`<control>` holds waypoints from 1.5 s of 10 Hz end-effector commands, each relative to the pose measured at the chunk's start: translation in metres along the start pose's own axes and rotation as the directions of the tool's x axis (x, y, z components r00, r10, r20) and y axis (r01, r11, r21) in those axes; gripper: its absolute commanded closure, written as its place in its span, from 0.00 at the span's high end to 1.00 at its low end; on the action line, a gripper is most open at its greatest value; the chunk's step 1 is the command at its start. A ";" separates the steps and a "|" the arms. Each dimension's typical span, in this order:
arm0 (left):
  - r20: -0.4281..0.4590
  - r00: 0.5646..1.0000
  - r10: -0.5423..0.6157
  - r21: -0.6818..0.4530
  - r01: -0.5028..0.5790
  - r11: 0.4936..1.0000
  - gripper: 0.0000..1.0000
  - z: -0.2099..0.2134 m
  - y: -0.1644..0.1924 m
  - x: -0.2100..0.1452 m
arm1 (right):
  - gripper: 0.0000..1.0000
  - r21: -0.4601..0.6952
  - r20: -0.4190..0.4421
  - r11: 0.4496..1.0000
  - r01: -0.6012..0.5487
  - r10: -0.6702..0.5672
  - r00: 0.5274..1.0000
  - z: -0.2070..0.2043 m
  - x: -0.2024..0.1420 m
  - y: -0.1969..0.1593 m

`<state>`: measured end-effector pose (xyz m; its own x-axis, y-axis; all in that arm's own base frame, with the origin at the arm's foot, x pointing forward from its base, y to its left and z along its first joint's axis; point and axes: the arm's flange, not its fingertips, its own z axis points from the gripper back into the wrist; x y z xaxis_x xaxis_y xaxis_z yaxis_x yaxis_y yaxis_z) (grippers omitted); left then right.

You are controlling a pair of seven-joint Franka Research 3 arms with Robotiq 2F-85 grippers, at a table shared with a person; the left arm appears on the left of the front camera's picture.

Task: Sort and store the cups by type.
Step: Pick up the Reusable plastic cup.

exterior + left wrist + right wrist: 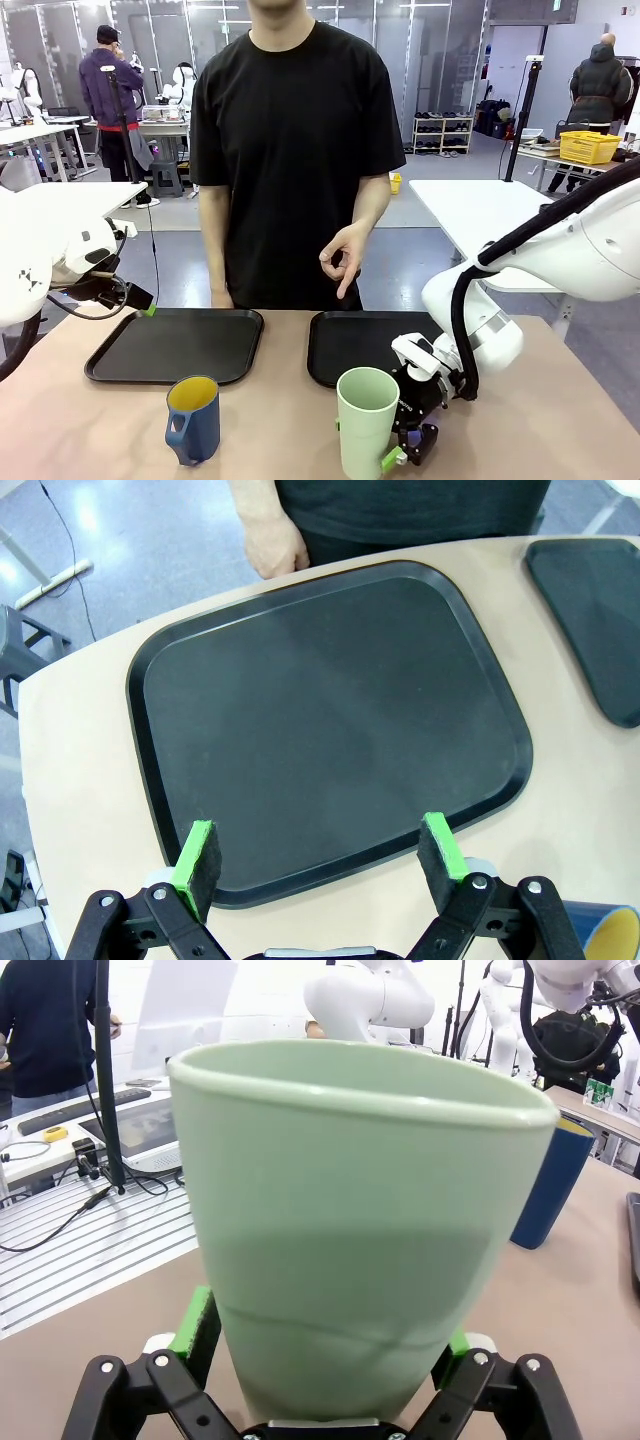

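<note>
Nearest the front camera stands the pale green tumbler (pixel 367 420), upright on the tan table (pixel 100 430) close to the near edge and just in front of the right tray (pixel 360 340).

Much larger is the person (pixel 295 150) in a black T-shirt, standing at the far side. One hand (pixel 343 258) is raised above the far edge of the right tray with the fingers curled and pointing downward. The other hand (pixel 222 298) hangs at the table edge behind the left tray (pixel 175 345).

Both black trays – 2 in all – lie side by side on the far half of the table, with nothing on them.

On the near-left part of the table, in front of the left tray and well apart from the tumbler, stands the dark blue mug (pixel 193 420), upright, yellow inside.

At the tumbler's lower right side is the right gripper (pixel 405 452). In the right wrist view its 2 green pads (pixel 195 1325) lie against opposite sides of the tumbler's base, clamped on it.

By the far-left corner of the left tray the left gripper (pixel 140 300) hangs in the air – jaws spread wide with nothing between them, seen in the left wrist view above that tray's near rim.
</note>
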<state>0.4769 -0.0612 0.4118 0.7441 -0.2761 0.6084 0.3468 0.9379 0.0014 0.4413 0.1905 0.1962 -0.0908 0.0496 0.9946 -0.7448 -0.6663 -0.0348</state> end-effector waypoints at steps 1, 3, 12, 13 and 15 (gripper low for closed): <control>0.003 1.000 -0.001 0.000 0.001 1.000 1.00 0.001 0.000 0.001 | 0.86 -0.019 -0.012 1.000 -0.017 0.017 1.000 0.000 -0.004 0.007; 0.003 1.000 -0.001 0.000 0.001 1.000 1.00 0.001 0.000 0.001 | 0.71 -0.026 -0.021 0.999 -0.031 0.030 0.999 0.000 -0.003 0.007; 0.003 1.000 -0.001 0.000 0.001 1.000 1.00 0.001 0.000 0.001 | 0.70 -0.402 -0.051 0.912 0.079 -0.108 0.993 0.010 0.105 0.008; 0.003 1.000 -0.001 0.000 0.001 1.000 1.00 0.001 0.000 0.001 | 0.70 -0.414 -0.046 0.908 0.070 -0.098 0.994 0.013 0.107 0.010; 0.003 1.000 -0.001 0.000 0.001 1.000 1.00 0.001 0.000 0.001 | 0.70 -0.397 -0.057 0.917 0.044 -0.073 0.996 0.018 0.110 0.007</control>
<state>0.4769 -0.0612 0.4118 0.7441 -0.2761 0.6083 0.3468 0.9379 0.0014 0.4352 0.1739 0.3041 -0.0700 0.1531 0.9857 -0.9533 -0.3012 -0.0209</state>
